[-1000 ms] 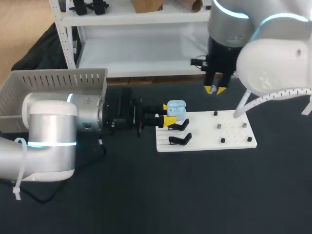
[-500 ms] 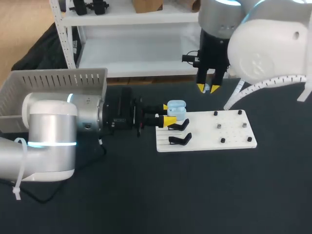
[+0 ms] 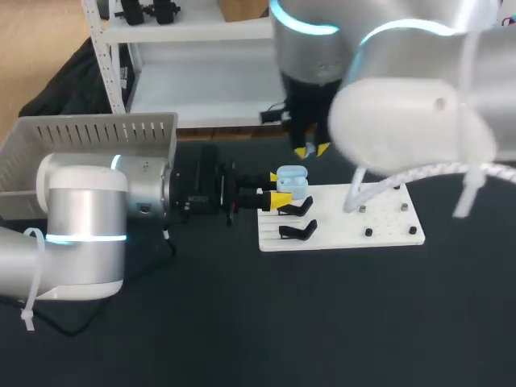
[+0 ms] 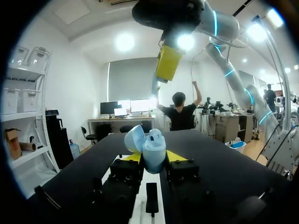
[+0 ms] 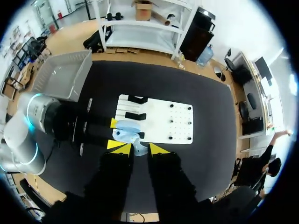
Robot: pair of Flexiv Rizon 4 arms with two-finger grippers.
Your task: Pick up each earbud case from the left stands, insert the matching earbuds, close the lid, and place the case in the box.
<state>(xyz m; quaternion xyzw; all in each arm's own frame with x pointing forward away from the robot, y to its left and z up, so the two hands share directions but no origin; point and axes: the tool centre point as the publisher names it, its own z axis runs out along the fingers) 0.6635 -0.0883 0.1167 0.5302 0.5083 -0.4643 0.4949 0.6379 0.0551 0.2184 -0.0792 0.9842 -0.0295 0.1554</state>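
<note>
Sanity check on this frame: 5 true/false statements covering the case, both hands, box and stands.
1. The earbud case has its lid open. True.
2. The left hand is shut on the case. True.
3. The right hand touches the case. False: it hangs above the case, apart from it.
4. The case lies in the grey box. False: it is in the left hand, at the white board.
5. The nearer black stand is bare. True.

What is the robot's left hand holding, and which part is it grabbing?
The left hand holds the light blue plastic earbud case by the two sides of its lower half, with the lid flipped open.
</note>
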